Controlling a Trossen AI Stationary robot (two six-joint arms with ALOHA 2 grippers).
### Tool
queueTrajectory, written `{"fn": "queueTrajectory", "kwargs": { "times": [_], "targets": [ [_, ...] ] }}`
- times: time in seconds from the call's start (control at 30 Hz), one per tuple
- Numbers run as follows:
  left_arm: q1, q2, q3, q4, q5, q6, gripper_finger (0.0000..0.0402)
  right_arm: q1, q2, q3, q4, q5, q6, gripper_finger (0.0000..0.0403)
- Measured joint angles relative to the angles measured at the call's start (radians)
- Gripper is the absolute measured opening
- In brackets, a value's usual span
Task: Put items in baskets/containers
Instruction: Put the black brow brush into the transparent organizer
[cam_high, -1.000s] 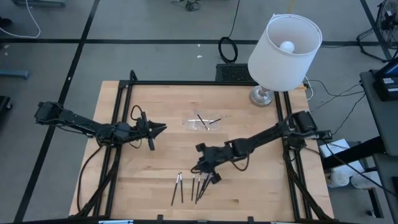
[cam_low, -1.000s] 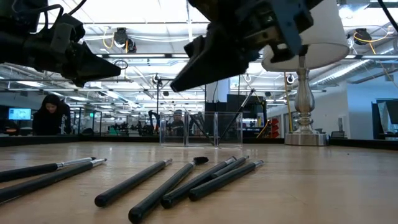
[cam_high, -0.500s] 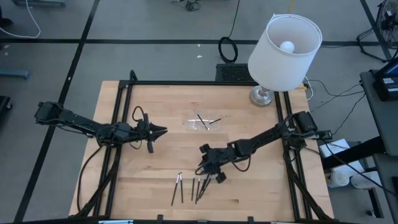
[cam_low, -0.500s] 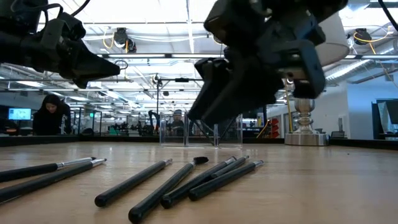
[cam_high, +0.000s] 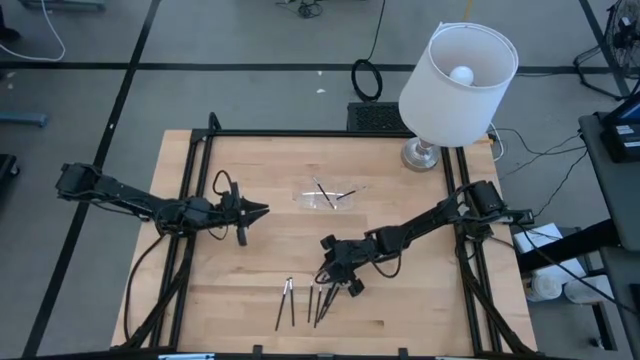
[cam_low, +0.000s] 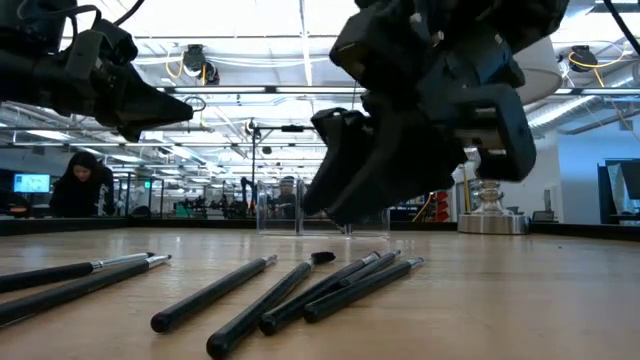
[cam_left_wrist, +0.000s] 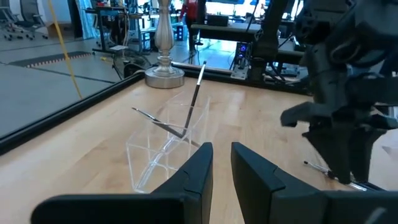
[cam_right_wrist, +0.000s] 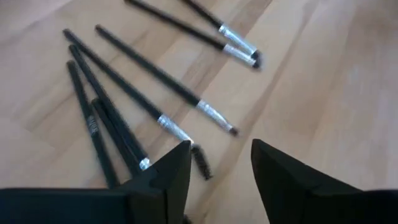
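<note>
Several thin dark brushes (cam_high: 305, 302) with silvery tips lie flat on the wood near the table's front edge, fanned out (cam_right_wrist: 143, 93) (cam_low: 300, 290). My right gripper (cam_right_wrist: 221, 165) hangs open just above their far tip ends (cam_high: 338, 282), slanting down and touching none. The clear container (cam_high: 328, 196) stands at mid table, toward the far side, with two brushes leaning inside it (cam_left_wrist: 193, 102). My left gripper (cam_high: 262, 210) waits level to the container's left, open with a narrow empty gap (cam_left_wrist: 222, 165).
A white-shaded lamp (cam_high: 458, 75) stands on its metal base (cam_high: 420, 155) at the table's far right corner. A black frame rail (cam_high: 320, 134) runs along the far edge. In the low view a person (cam_low: 85, 185) sits in the room behind.
My right gripper has come down toward the brushes' tip ends and has opened from a shut point to spread fingers. The brushes and the container have not moved.
</note>
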Motion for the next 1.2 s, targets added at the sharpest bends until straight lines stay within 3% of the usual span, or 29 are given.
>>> {"fn": "queueTrajectory", "kwargs": {
  "times": [0.6,1.2],
  "targets": [
    [0.000,0.000,0.000,-0.002,0.000,0.025,0.0065,-0.010,0.066,0.009,0.065,-0.034,0.015,0.0144],
    [0.000,0.000,0.000,-0.009,-0.001,0.033,0.0065,-0.024,0.070,0.007,0.009,-0.063,0.038,0.0133]
  ]
}}
